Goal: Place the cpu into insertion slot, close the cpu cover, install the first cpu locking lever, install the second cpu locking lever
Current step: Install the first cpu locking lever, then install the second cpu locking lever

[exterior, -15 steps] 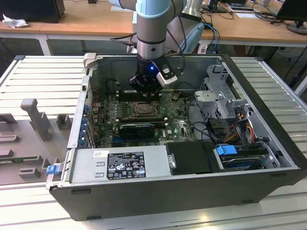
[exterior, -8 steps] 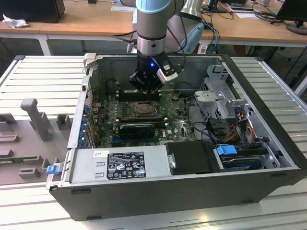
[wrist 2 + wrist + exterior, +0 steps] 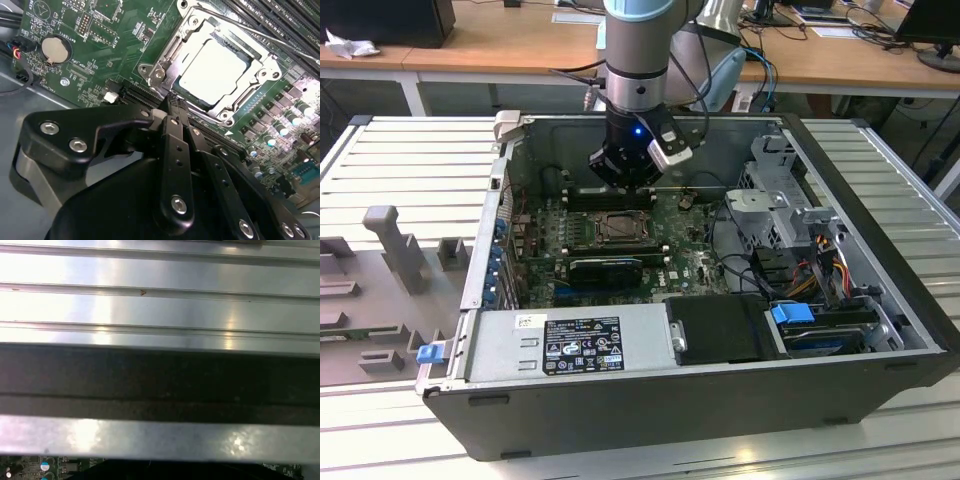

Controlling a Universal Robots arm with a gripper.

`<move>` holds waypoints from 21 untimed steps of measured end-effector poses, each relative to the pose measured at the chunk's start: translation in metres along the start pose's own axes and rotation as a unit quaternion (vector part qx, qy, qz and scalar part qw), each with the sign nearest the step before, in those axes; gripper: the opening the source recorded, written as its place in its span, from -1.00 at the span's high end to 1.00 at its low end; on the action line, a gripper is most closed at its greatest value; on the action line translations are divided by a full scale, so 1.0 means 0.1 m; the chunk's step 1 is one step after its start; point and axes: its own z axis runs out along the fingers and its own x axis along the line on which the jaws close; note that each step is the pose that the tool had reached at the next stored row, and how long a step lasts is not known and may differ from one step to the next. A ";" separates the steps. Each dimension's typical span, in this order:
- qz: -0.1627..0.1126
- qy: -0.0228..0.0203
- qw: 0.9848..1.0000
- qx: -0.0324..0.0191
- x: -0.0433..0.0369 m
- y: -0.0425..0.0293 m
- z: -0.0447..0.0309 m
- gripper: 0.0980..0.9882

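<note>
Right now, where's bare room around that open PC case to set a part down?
Free: the ribbed metal table on the exterior view's left of the open black computer case, behind the grey fixture blocks, and the strip along its right wall. Crowded: inside the case, where the black gripper hangs over the silvery framed CPU socket, cables and drive cage alongside.
</note>
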 end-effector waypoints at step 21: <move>0.000 0.000 1.000 0.000 0.002 -0.082 -0.002 0.98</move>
